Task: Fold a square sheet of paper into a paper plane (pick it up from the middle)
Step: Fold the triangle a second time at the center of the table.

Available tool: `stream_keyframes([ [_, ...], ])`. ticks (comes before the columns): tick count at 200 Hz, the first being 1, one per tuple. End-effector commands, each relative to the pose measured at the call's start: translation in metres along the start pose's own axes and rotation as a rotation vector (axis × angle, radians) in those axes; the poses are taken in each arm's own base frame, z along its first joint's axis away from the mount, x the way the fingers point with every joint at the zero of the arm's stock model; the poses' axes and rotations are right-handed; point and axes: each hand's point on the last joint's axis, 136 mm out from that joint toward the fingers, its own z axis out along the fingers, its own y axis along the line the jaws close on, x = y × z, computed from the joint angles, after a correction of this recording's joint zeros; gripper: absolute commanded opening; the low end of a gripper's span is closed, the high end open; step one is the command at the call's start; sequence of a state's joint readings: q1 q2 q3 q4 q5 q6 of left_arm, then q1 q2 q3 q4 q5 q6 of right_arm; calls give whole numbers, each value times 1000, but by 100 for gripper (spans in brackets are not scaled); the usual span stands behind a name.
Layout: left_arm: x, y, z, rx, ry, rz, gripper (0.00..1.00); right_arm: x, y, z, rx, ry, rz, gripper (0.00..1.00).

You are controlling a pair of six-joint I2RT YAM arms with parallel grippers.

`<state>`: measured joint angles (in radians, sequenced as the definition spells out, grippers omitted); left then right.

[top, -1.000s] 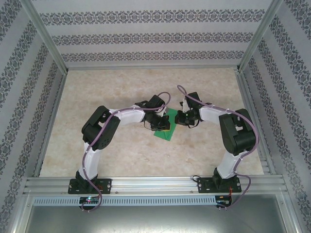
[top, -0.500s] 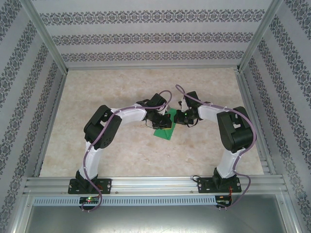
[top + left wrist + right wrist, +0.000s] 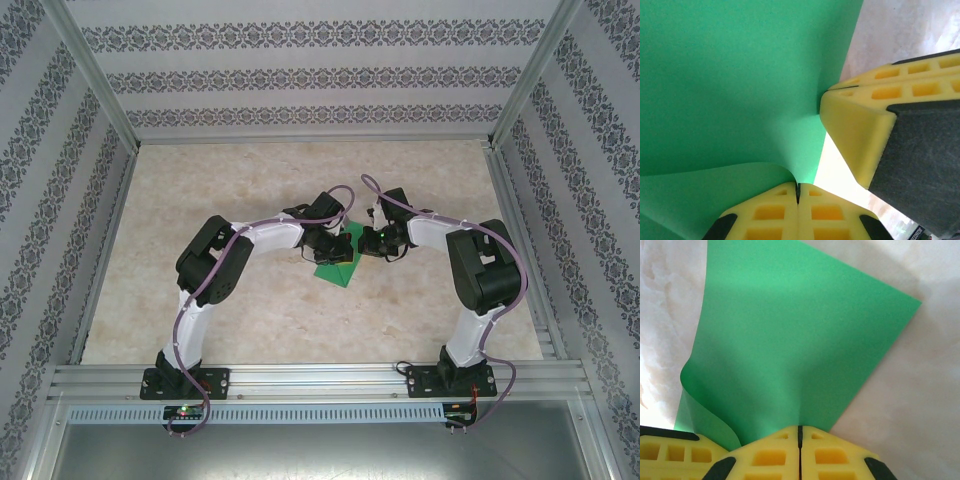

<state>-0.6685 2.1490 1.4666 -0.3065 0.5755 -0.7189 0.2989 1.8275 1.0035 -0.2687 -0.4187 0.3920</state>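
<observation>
Over the last second my two claws drew closer together above the middle of the surface (image 3: 250, 320), and less of the square sheet of paper (image 3: 335, 273) shows between them. Left claw (image 3: 798, 189): pads pinched together on a curled-up edge of the sheet. Right claw (image 3: 800, 431): pinched on it likewise, with a lip curling beside it. Judgement: a fold is raised but not creased. The sheet's long axis runs roughly near–far, free corner toward my bases.
</observation>
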Motion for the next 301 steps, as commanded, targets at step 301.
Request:
stream_keyframes([
  [301,1,23,15,-71,1,6,18,21,-10,4,24,62,4,6],
])
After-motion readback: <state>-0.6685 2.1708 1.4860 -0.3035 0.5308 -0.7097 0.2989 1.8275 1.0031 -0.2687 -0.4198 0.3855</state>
